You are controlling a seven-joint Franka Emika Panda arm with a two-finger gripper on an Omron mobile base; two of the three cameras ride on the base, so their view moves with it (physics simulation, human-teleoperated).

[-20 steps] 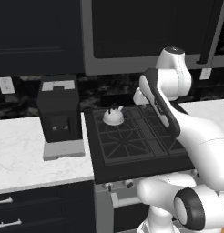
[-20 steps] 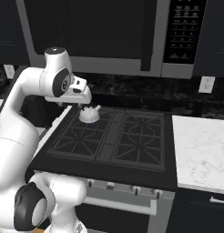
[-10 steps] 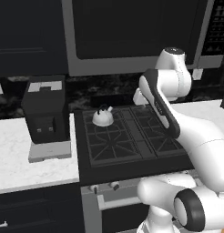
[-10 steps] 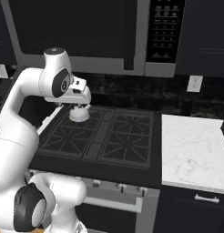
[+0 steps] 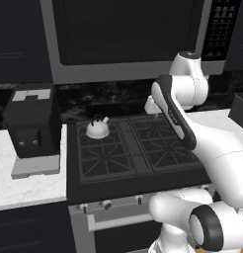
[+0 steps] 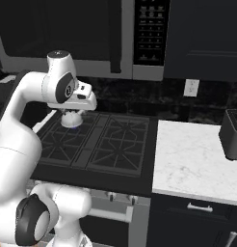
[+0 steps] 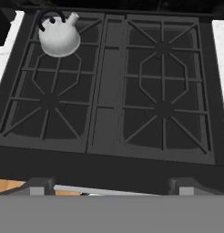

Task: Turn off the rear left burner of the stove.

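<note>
The stove (image 5: 128, 153) sits between two white bench (image 6: 197, 164) stretches, under the microwave (image 5: 128, 39). A small white kettle (image 7: 59, 37) is parked right on the rear left burner (image 5: 96, 132), at the stove's back-left corner. The fingers (image 7: 111, 189) are spread wide with nothing in them, hanging above the stove looking down. A black coffee machine (image 5: 32, 126) stands just left of the stove.

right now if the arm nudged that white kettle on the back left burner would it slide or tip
The kettle looks squat and wide-bottomed, so it would probably resist tipping. It sits on the raised bars of the rear left burner, so a push may make it catch and rock rather than glide. Its rounded, glossy body seems slippery for the open gripper; the black arched handle looks the safer hold.
</note>
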